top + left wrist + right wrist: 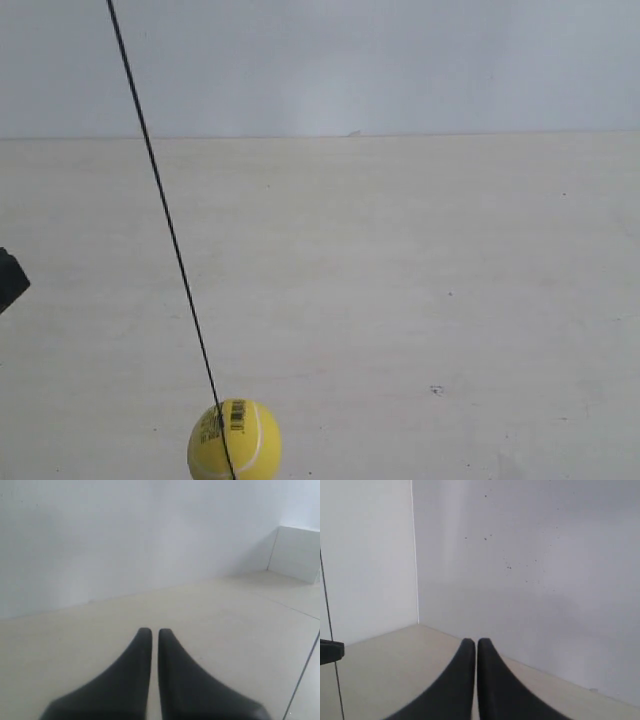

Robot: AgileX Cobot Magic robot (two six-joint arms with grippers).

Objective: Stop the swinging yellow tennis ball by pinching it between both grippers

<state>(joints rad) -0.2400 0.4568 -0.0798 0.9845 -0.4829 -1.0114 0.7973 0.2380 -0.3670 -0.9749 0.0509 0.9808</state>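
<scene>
The yellow tennis ball (234, 440) hangs low at the bottom edge of the exterior view, barcode print facing the camera. Its thin black string (165, 215) slants up to the top left. A black gripper tip (10, 280) of the arm at the exterior view's left pokes in at the left edge, well apart from the ball. My left gripper (151, 630) is shut with nothing between its jaws; only the string (303, 679) shows beside it. The right gripper (471, 641) is shut and empty too, with the string (330, 645) off to one side. Neither wrist view shows the ball.
A pale beige table (400, 280) runs back to a white wall (400, 60). The right wrist view shows a wall corner (414, 555) and a dark tip (330, 651) near the string. A white box (299, 552) stands at the table's far corner in the left wrist view.
</scene>
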